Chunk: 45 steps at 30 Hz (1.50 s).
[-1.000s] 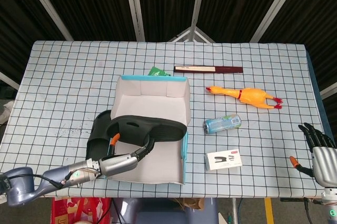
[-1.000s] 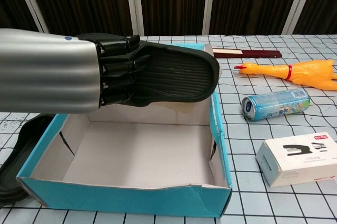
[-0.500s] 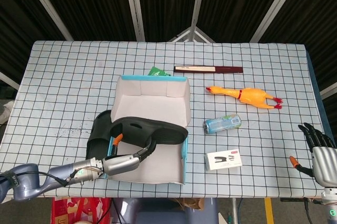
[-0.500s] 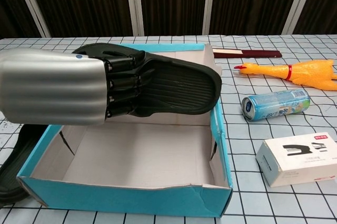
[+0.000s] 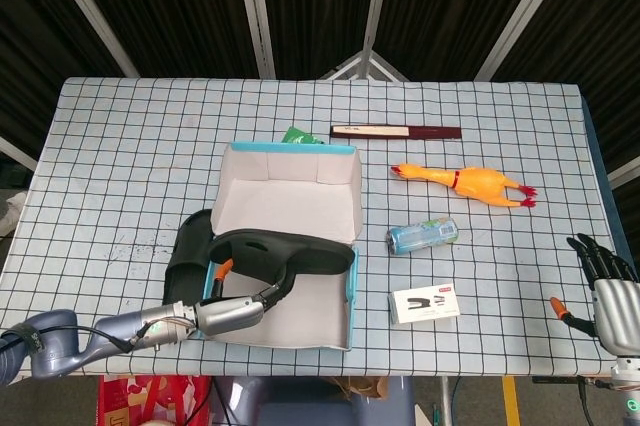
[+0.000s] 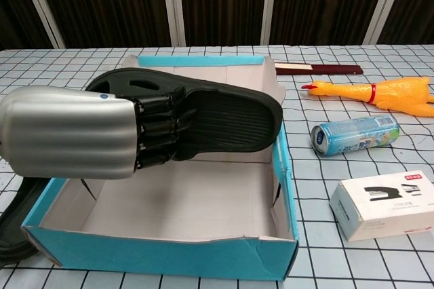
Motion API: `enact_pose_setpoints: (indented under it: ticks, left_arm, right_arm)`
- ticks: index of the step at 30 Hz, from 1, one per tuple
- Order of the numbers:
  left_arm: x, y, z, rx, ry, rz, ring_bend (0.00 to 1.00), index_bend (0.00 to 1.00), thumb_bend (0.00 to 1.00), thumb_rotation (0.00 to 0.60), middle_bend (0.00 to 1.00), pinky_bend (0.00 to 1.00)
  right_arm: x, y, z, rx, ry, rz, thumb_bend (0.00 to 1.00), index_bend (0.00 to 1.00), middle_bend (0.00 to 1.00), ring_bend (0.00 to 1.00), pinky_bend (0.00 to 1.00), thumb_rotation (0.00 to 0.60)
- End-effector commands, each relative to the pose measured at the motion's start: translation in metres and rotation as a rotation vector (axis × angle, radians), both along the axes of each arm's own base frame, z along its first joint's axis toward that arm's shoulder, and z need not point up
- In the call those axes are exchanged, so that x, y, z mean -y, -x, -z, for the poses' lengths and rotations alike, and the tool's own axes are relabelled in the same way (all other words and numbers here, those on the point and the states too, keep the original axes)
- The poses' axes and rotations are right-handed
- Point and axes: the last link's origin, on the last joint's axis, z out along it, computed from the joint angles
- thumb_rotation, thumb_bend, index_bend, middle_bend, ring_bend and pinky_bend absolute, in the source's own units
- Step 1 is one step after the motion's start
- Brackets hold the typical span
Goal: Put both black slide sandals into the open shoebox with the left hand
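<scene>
Your left hand (image 6: 74, 133) grips one sandal (image 6: 224, 116) over the shoebox (image 6: 163, 252), toe seemingly above its right wall; release now and it may perch there; the second sandal (image 5: 190, 246) lies outside left.

Even, bright overhead light falls on the checked table (image 5: 130, 166); shadows are soft and short. The background is dark. Both views are sharp, with no glare or visible blur.
</scene>
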Motion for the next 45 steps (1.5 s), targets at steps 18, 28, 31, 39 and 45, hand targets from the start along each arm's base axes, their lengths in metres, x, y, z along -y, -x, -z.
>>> enact_pose_setpoints:
  ticks: [18,28,31,39,45]
  left_arm:
    - [-0.006,0.019,0.013,0.033,0.091,-0.199,0.15,0.57,0.6,0.6,0.54,0.23]
    - [-0.007,0.024,0.017,0.042,0.137,-0.268,0.15,0.57,0.6,0.6,0.54,0.23]
    - [-0.007,0.026,0.019,0.032,0.149,-0.272,0.15,0.57,0.6,0.6,0.54,0.23]
    - [-0.007,0.03,0.024,0.009,0.159,-0.286,0.15,0.57,0.6,0.6,0.54,0.23]
    - [-0.007,0.032,0.027,-0.023,0.167,-0.303,0.15,0.57,0.6,0.6,0.54,0.23]
  right_arm:
    - [-0.001,-0.001,0.0,0.003,-0.004,-0.003,0.25,0.14,0.12,0.17,0.2,0.6]
    - [-0.001,-0.001,0.0,0.005,-0.004,-0.003,0.25,0.14,0.12,0.17,0.2,0.6]
    - [-0.001,-0.001,0.0,0.006,-0.004,-0.003,0.25,0.14,0.12,0.17,0.2,0.6]
    - [-0.002,-0.001,0.0,0.011,-0.004,-0.005,0.25,0.14,0.12,0.17,0.2,0.6]
    - [-0.002,-0.001,-0.002,0.015,-0.001,-0.005,0.25,0.14,0.12,0.17,0.2,0.6]
